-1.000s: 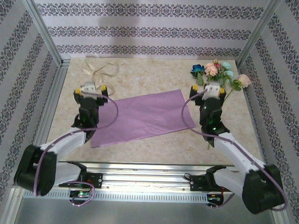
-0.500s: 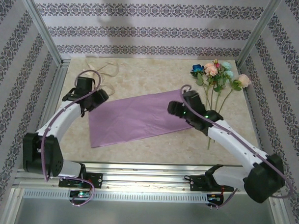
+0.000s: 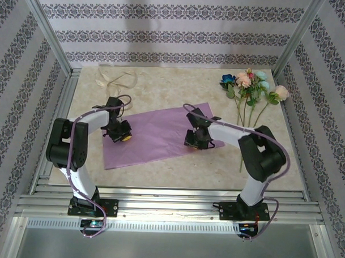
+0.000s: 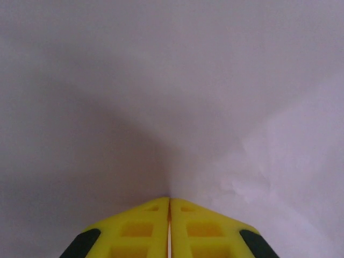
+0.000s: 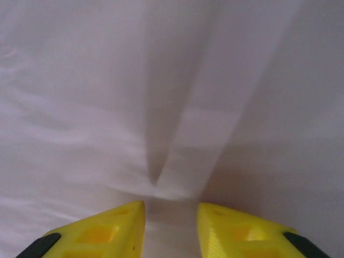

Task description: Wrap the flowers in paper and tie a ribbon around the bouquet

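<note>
Lying flat on the surface (image 3: 174, 89), the paper (image 3: 155, 134) runs lengthwise from near-left to far-right. The left pincer (image 3: 122, 134), clenched, meets its left part; the right pincer (image 3: 193, 142), released, straddles a crease near its right end.

Seen from above, the left gripper (image 3: 124, 136) and the right gripper (image 3: 192, 142) had their tips pointing down onto the paper. The right arm (image 3: 235, 131) covered part of the right end of the large lilac-purple sheet of wrapping paper (image 3: 155, 134) and crossed the thin green stems of the artificial flowers (image 3: 250, 86). In both wrist views the yellow fingers (image 4: 137, 231) were cut off by the bottom edge, and the paper's borders lay beyond the frame. Whether paper sat pinched in the left fingers' hairline seam could not be told. The thin cream-beige ribbon (image 3: 115, 77) was too faint for its loops to be traced.
</note>
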{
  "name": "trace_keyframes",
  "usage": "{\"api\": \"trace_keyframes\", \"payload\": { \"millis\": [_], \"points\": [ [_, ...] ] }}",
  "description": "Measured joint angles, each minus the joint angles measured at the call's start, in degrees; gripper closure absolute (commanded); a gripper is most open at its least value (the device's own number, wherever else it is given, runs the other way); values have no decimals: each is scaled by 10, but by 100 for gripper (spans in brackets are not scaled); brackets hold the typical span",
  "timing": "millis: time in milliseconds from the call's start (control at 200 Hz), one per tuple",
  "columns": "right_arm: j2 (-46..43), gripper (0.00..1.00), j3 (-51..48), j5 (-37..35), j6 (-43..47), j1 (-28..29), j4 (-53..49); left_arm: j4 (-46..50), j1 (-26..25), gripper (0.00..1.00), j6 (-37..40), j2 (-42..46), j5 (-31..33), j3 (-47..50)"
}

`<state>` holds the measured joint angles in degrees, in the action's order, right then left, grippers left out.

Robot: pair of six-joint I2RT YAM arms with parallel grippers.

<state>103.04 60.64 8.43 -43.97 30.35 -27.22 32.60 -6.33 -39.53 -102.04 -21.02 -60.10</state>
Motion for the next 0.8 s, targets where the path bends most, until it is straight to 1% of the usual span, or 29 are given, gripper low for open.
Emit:
{"api": "trace_keyframes", "payload": {
  "millis": [75, 160, 245, 365, 430, 480, 560, 590, 629, 714, 799],
  "points": [
    [30, 68, 43, 7, 6, -21, -2, -17, -4, 95, -6, 2, -7, 9],
    [84, 68, 109, 19, 17, -51, -5, -46, -7, 96, -25, 6, -25, 23],
    [140, 66, 190, 37, 29, -80, -15, -79, -12, 96, -49, 13, -42, 43],
    [215, 54, 304, 63, 54, -112, -26, -129, -41, 96, -91, 17, -73, 63],
    [241, 46, 352, 70, 69, -122, -35, -155, -71, 95, -116, 17, -90, 72],
    [257, 41, 384, 72, 84, -130, -47, -163, -92, 93, -133, 19, -97, 74],
    [262, 39, 415, 73, 106, -136, -68, -169, -118, 84, -157, 41, -104, 77],
    [261, 40, 424, 73, 115, -136, -77, -169, -121, 81, -163, 56, -104, 78],
    [256, 40, 433, 71, 127, -136, -82, -167, -120, 79, -172, 79, -103, 79],
    [232, 41, 429, 66, 146, -134, -90, -154, -111, 78, -176, 130, -96, 75],
    [178, 44, 392, 49, 167, -124, -93, -119, -87, 81, -162, 169, -83, 64]
  ]
}}
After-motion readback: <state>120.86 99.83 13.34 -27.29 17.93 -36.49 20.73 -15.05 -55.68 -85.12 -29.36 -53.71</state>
